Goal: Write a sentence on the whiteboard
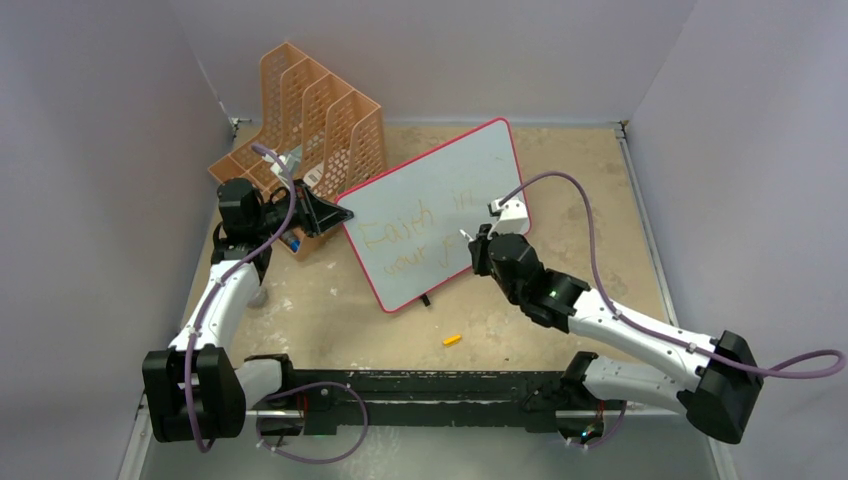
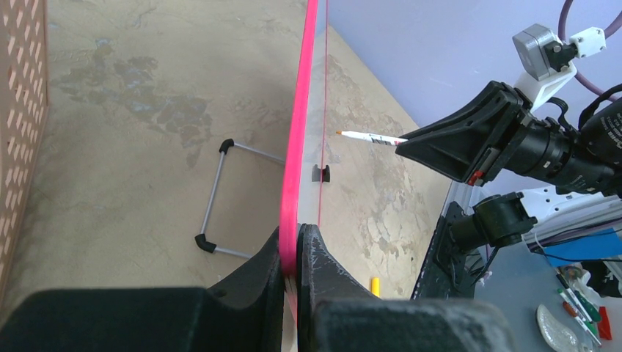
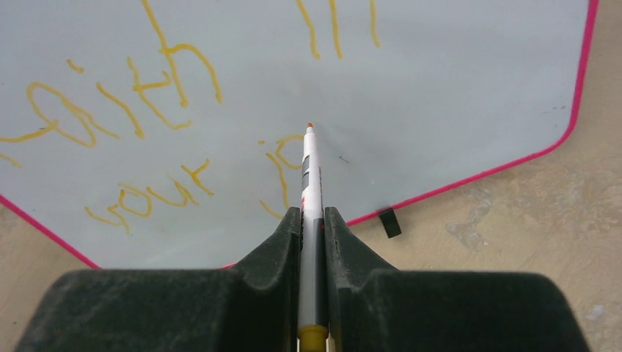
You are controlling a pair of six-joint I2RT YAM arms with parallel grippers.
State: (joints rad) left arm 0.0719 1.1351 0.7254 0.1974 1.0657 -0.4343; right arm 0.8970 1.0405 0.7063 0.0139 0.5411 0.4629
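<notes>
The whiteboard (image 1: 440, 190), pale with a pink frame, stands tilted on the table. The yellow-orange sentence (image 1: 410, 230) on it runs over two lines, "Faith in" above "your jo" (image 3: 161, 81). My left gripper (image 1: 335, 213) is shut on the board's left pink edge (image 2: 299, 147), its jaws pinching the frame (image 2: 299, 233). My right gripper (image 3: 313, 214) is shut on a white marker (image 3: 311, 169). The marker's orange tip sits at the last letters of the lower line, right by the board; I cannot tell whether it touches. From the left wrist the marker (image 2: 367, 137) points at the board's face.
An orange perforated file rack (image 1: 320, 110) stands behind the board at the back left. A small yellow cap (image 1: 452, 340) lies on the table in front of the board. The board's wire stand (image 2: 220, 198) and a black foot (image 3: 389, 222) rest on the tabletop. Walls close three sides.
</notes>
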